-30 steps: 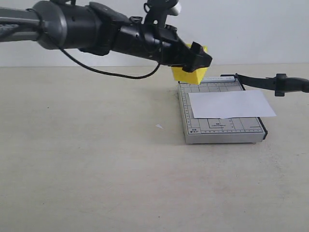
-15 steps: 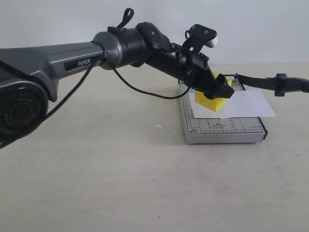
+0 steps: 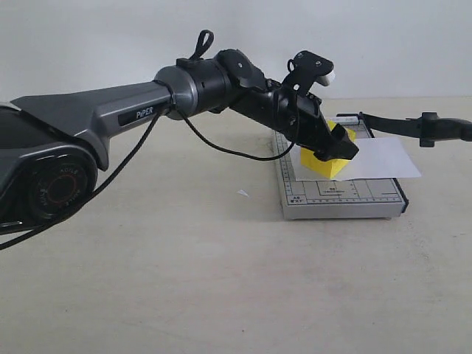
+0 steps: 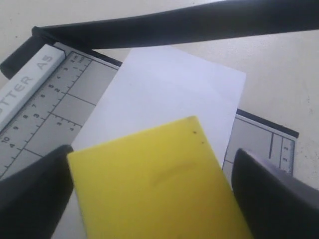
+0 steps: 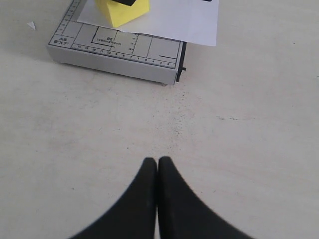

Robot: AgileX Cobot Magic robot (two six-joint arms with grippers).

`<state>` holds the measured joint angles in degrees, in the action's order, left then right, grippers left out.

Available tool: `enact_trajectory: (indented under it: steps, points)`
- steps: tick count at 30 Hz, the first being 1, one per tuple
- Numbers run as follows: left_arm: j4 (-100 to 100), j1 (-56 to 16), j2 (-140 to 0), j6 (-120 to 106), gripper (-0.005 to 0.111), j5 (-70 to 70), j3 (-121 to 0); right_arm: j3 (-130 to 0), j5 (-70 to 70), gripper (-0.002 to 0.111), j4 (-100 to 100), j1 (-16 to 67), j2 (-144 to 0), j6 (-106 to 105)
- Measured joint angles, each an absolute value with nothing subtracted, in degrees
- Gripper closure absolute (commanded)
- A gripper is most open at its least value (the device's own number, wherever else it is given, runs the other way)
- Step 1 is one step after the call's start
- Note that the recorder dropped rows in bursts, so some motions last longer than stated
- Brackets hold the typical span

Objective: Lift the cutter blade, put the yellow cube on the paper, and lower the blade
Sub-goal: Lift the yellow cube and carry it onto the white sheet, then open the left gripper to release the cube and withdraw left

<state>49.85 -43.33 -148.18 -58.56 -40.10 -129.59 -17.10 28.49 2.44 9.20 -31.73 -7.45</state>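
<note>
My left gripper is shut on the yellow cube, one black finger on each side of it. The cube sits low over the left part of the white paper. I cannot tell whether it touches the sheet. The paper lies on the grey gridded cutter board. The cutter blade is raised, reaching right from its hinge at the board's far edge. The right gripper is shut on nothing, above bare table some way from the board.
A tiny white scrap lies on the beige table left of the board. The left arm stretches across from the left. A white wall closes the back.
The left gripper has carried the yellow cube from above the board's far left corner down and to the right, to just over the paper. The blade and paper have not moved.
</note>
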Motion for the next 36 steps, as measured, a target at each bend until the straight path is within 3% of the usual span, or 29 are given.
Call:
enact_trajectory:
  steps: [5, 7, 16, 21, 28, 31, 36]
  points:
    - [49.9, -43.3, -148.4, -59.0, 0.102, -39.8, -129.6, -17.1, 28.5, 0.108, 2.4, 9.2, -31.7, -7.4]
    - [49.9, -43.3, -148.4, -59.3, 0.095, -39.6, -129.6, -17.1, 28.5, 0.108, 2.4, 9.2, -31.7, -7.4]
    - [49.9, -43.3, -148.5, -60.0, 0.027, -38.5, -129.7, -17.1, 28.5, 0.108, 2.4, 9.2, -31.7, -7.4]
    - [49.9, -43.3, -148.5, -60.0, 0.012, -35.3, -129.7, -17.1, 28.5, 0.108, 2.4, 9.2, -31.7, -7.4]
    - [49.0, -43.3, -145.9, -58.7, 0.020, -35.8, -129.7, -17.1, 28.5, 0.108, 2.4, 9.2, -31.7, -7.4]
    - [42.9, -43.3, -142.9, -51.4, 0.038, -36.8, -129.7, -17.1, 28.5, 0.108, 2.4, 9.2, -31.7, -7.4]
    - [16.8, -43.3, -137.0, -25.4, 0.085, -38.3, -129.7, -17.1, 28.5, 0.108, 2.4, 9.2, -31.7, -7.4]
